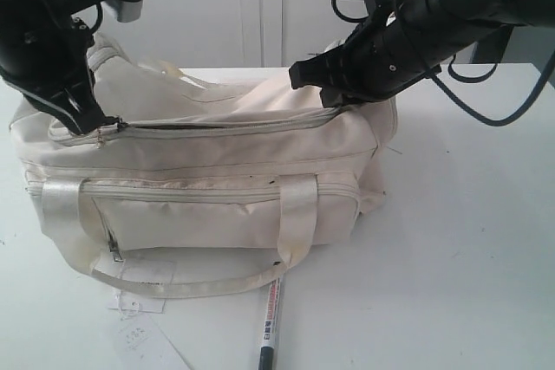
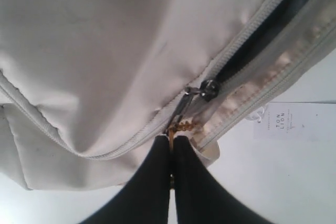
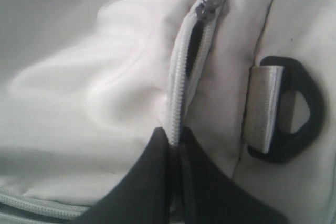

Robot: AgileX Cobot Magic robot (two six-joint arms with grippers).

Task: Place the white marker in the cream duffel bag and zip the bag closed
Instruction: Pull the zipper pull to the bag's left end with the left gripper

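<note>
Two grips are shut on the soft cream fabric duffel bag (image 1: 217, 188): left fingers (image 2: 156, 157) on the grey metal zipper pull (image 2: 181, 109), right fingers (image 3: 156, 151) on the zip (image 3: 178, 77) at its far end. The slim white marker (image 1: 270, 322) lies outside on the white worktop (image 1: 468, 240); the zip should be kept taut.

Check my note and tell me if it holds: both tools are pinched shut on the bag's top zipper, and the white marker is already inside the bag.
One thing is wrong: the white marker is not inside. The exterior view shows it lying on the table in front of the bag. The left tool and right tool are indeed pinched shut on the top zipper.
</note>
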